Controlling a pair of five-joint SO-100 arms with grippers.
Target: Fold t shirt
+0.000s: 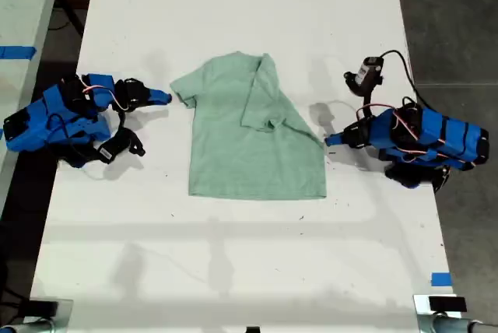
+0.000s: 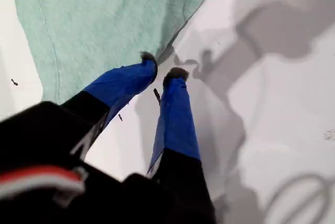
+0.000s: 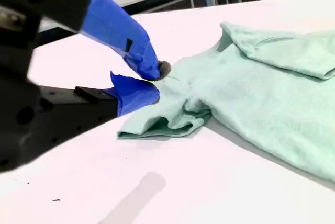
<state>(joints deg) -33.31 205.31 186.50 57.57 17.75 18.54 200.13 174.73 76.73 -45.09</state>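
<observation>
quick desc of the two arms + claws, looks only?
Both arms have blue printed shells on black servo bodies with red, white and black wiring. My first gripper is a claw of blue tapered fingers with dark tips. My second gripper is a matching blue claw. A black cable loops by one arm.

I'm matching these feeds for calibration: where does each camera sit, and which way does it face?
Exterior view: overhead, facing down on the white table, t shirt and both arms.
First wrist view: on my first gripper, looking along its blue fingers at the shirt's edge.
Second wrist view: on my second gripper, low, at the shirt's sleeve.
All share the t shirt.
</observation>
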